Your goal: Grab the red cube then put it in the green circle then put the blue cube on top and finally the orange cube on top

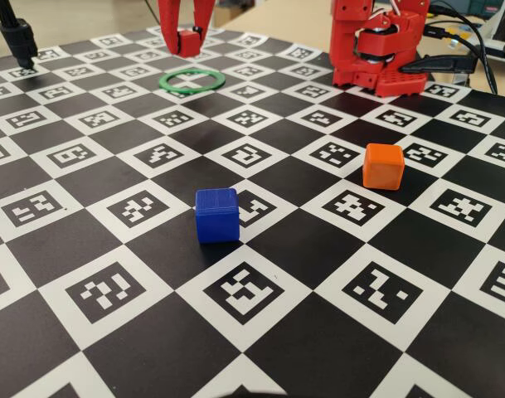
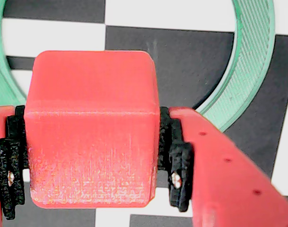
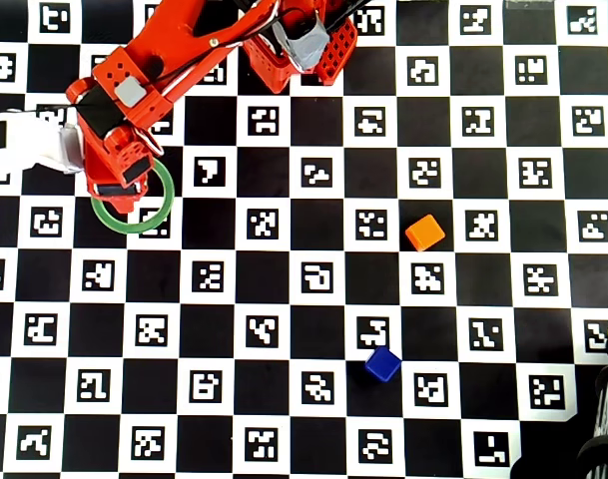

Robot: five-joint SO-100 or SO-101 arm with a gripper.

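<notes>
My gripper (image 2: pixel 93 174) is shut on the red cube (image 2: pixel 91 127), with a black pad pressed on each side. In the fixed view the gripper (image 1: pixel 186 40) holds the cube (image 1: pixel 186 41) in the air above the green circle (image 1: pixel 191 80). The wrist view shows the ring (image 2: pixel 257 61) curving behind the cube on both sides. In the overhead view the arm covers the ring's (image 3: pixel 134 231) upper left and hides the cube. The blue cube (image 1: pixel 216 214) sits on the board near the front, also in the overhead view (image 3: pixel 382 363). The orange cube (image 1: pixel 383 166) sits to its right, also in the overhead view (image 3: pixel 424 233).
The board is a black and white checker of marker tiles (image 1: pixel 252 290). The arm's red base (image 1: pixel 376 50) stands at the back right with cables beside it. A black stand (image 1: pixel 20 37) is at the back left. The white wrist camera (image 3: pixel 24 145) sticks out left of the arm.
</notes>
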